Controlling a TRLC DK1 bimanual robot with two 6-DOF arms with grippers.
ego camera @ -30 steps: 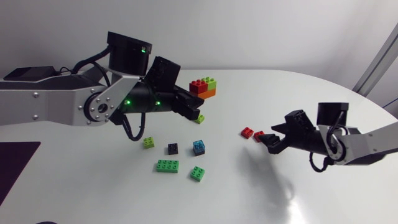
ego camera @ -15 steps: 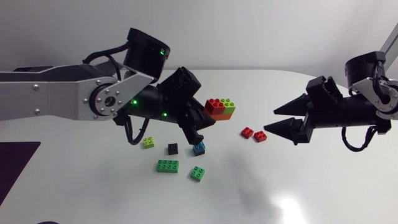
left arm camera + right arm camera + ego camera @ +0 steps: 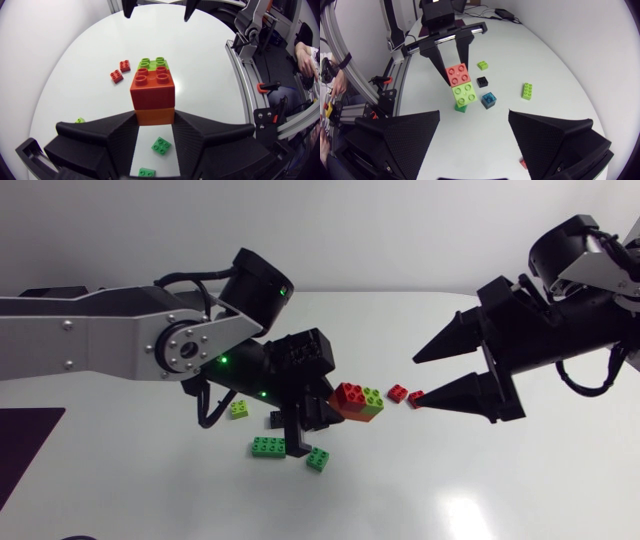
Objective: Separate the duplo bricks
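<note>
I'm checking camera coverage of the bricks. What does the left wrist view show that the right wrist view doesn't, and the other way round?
Only the left wrist view: the orange brick at the stack's base, clamped between the left end effector's fingers, and the two small red bricks in full. Only the right wrist view: the black brick and the blue brick. Both: the stack's red brick and lime brick.

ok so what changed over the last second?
The left gripper, shut on the brick stack, carried it from the table's far side toward the middle. The right gripper rose and now faces the stack, open. The loose bricks stayed put.
</note>
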